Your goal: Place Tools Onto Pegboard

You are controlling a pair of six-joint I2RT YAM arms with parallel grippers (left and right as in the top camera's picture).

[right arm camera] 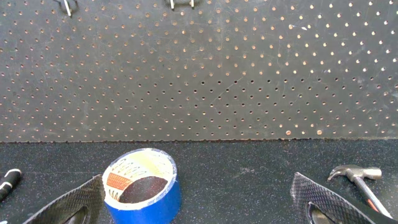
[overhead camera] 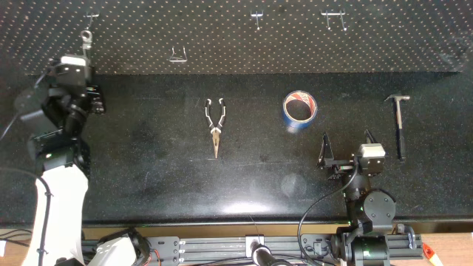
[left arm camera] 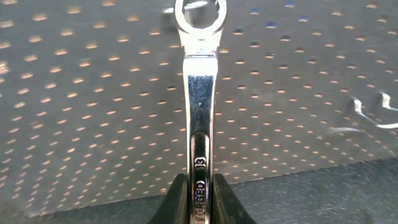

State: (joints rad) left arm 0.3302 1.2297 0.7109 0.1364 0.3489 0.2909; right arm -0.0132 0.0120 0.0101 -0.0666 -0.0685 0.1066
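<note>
My left gripper (left arm camera: 200,202) is shut on the shaft of a shiny combination wrench (left arm camera: 200,112), held upright against the pegboard (left arm camera: 93,93). The wrench's ring end (overhead camera: 87,35) sits at the upper left of the board, close to a hook (overhead camera: 92,16). On the black mat lie needle-nose pliers (overhead camera: 215,123), a roll of blue tape (overhead camera: 300,109) and a small hammer (overhead camera: 399,122). My right gripper (overhead camera: 347,151) is open near the front of the mat, with the blue tape (right arm camera: 142,186) ahead of it and the hammer head (right arm camera: 354,173) off to one side.
Several bare metal hooks hang on the pegboard: a double hook (overhead camera: 177,55), a single one (overhead camera: 256,16) and a pair (overhead camera: 334,18). A wire hook (left arm camera: 373,115) sits to the side of the wrench. The mat's front edge runs along the rail.
</note>
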